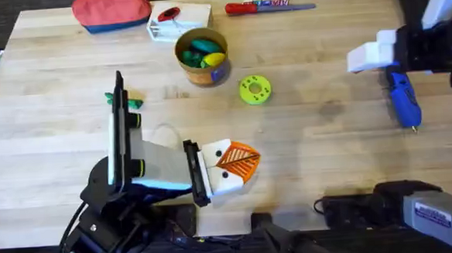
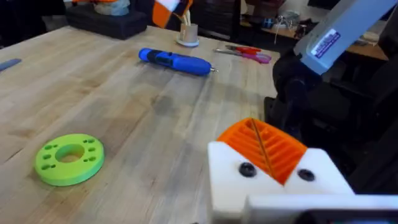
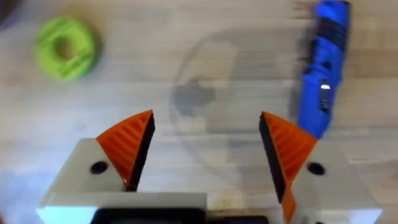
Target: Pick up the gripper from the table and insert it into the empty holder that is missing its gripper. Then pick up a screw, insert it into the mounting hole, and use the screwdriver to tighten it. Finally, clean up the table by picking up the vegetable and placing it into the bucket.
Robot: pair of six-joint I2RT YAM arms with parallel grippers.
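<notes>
Cleanup is looking unfinished, vegetables sitting in bucket, blue power screwdriver lying beside right gripper hovering spread wide, left gripper closed, empty.

Black jointed arms carry white tool blocks with orange ribbed pads and dark screws.

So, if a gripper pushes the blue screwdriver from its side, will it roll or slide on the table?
The blue screwdriver is a thick cylinder lying flat on the smooth wooden table, so a sideways push would probably roll it. Its body looks hard and stiff, so it should not bend. As a power tool, it is likely heavy for its size.
</notes>
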